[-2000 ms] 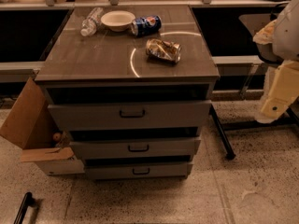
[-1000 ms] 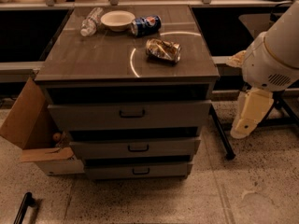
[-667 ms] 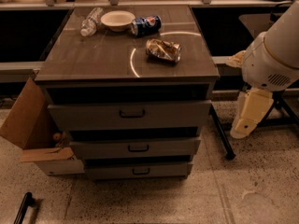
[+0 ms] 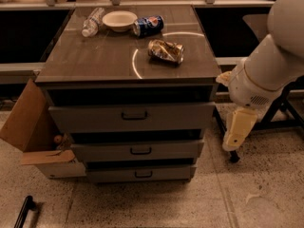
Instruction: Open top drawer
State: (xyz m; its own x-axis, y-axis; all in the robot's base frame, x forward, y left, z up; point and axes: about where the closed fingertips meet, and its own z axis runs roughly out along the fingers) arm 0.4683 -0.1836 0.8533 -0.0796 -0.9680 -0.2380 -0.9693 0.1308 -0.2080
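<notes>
The top drawer (image 4: pixel 130 117) is seen at the front of the cabinet, just under the surface (image 4: pixel 95 61) and above the middle drawer (image 4: pixel 137 151), with its dark handle centred. The gripper (image 4: pixel 233 137) is held right of the cabinet, apart from it, pointing down. Whether it is spread or closed cannot be told. A bowl (image 4: pixel 119 20), can (image 4: pixel 147 25), bottle (image 4: pixel 92 22) and crumpled packet (image 4: pixel 166 51) are laid on the surface.

My gripper (image 4: pixel 236 136) hangs low to the right of the cabinet (image 4: pixel 85 61), level with the top drawer (image 4: pixel 171 117) and well apart from its dark bar handle (image 4: pixel 134 115). On the cabinet's top lie a plastic bottle (image 4: pixel 92 22), a white bowl (image 4: pixel 119 20), a blue can (image 4: pixel 148 25) and a crumpled snack bag (image 4: pixel 166 51). A cardboard box (image 4: pixel 28 122) sits against its left side.
</notes>
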